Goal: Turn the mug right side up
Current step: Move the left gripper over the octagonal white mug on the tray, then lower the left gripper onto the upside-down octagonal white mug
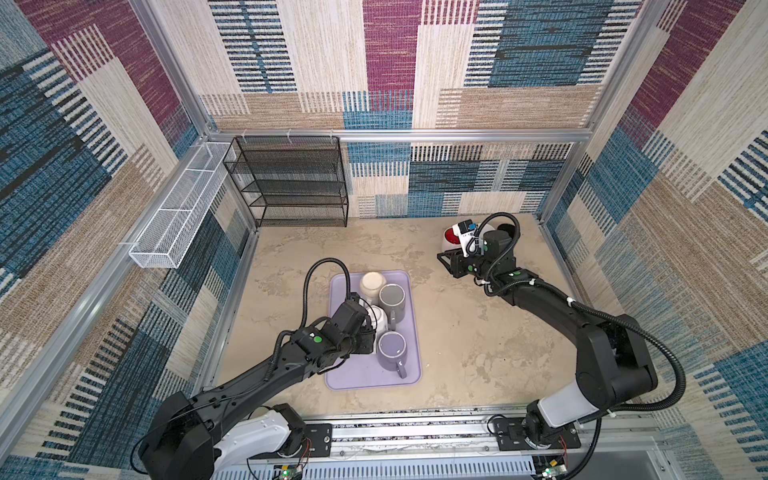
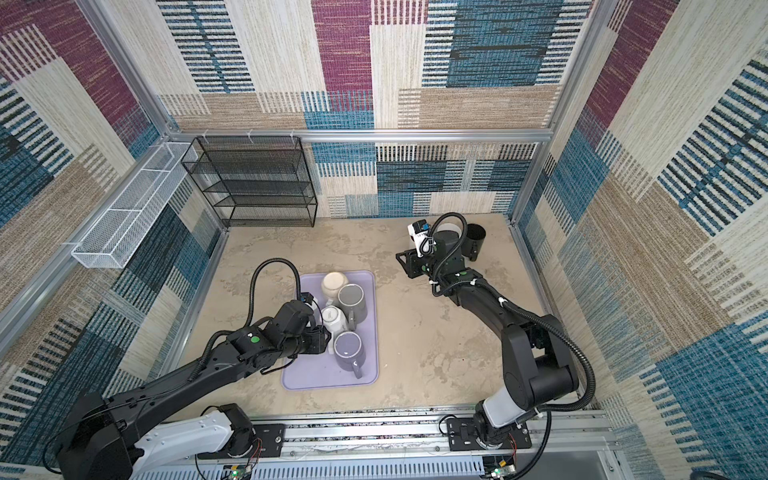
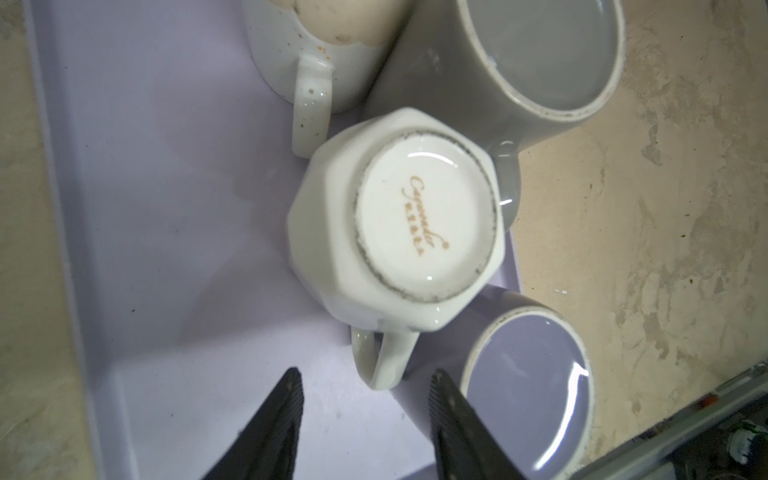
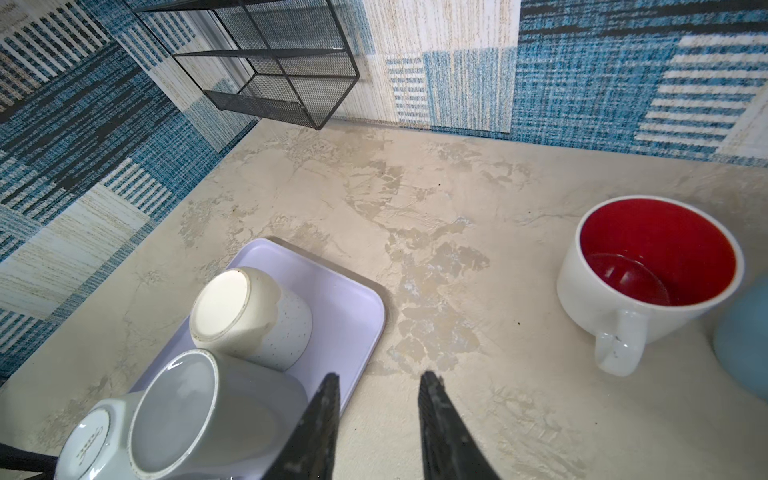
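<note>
Bottom-up white mug [image 3: 424, 224] sits on purple tray [image 3: 145, 208], crowded by three other upturned mugs [image 1: 392, 301]. Left gripper [image 3: 365, 373] half open, empty, jaws flanking tip of its handle [image 3: 390, 357], likely lining up grasp. Right gripper [image 4: 378, 376] slightly open, empty, parked clear over table [image 4: 457, 187].

I see a lavender plastic tray [image 1: 347, 376] on the mottled beige counter [image 1: 478, 332], carrying four mugs. My left end effector [image 1: 370, 332] sits over the tray's left side, touching or just beside the white faceted ceramic mug [image 1: 380, 316]. Toward the tray's far end stand a grey ceramic mug [image 1: 392, 298] and a cream speckled mug [image 1: 371, 284]; at its near end is a lavender mug [image 1: 391, 352]. My right end effector [image 1: 445, 261] hangs well right of the tray, beside a red-and-white mug [image 1: 450, 240].
</note>
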Tool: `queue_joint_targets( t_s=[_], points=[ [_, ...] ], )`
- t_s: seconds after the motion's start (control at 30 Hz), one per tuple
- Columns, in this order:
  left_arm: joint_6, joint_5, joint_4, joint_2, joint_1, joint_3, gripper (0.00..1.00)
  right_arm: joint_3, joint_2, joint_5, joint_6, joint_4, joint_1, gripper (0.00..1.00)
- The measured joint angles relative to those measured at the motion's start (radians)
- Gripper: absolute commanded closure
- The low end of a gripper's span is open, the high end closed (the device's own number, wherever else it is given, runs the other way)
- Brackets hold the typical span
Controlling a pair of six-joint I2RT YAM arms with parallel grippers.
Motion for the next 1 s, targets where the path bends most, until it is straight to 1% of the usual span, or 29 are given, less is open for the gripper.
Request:
queue_joint_targets(
  t_s=[0.33, 0.83, 1.0],
  points=[
    [0.001, -0.021, 0.019, 0.068, 0.0, 0.011, 0.51, 0.0, 0.0, 0.005, 0.0, 0.0, 0.002, 0.66],
    [0.005, -0.023, 0.024, 0.121, -0.002, 0.018, 0.52, 0.003, 0.008, 0.006, -0.003, -0.007, 0.003, 0.67],
    [0.005, -0.054, 0.017, 0.124, -0.002, 0.019, 0.56, 0.003, 0.008, 0.007, -0.003, -0.008, 0.003, 0.67]
  ],
)
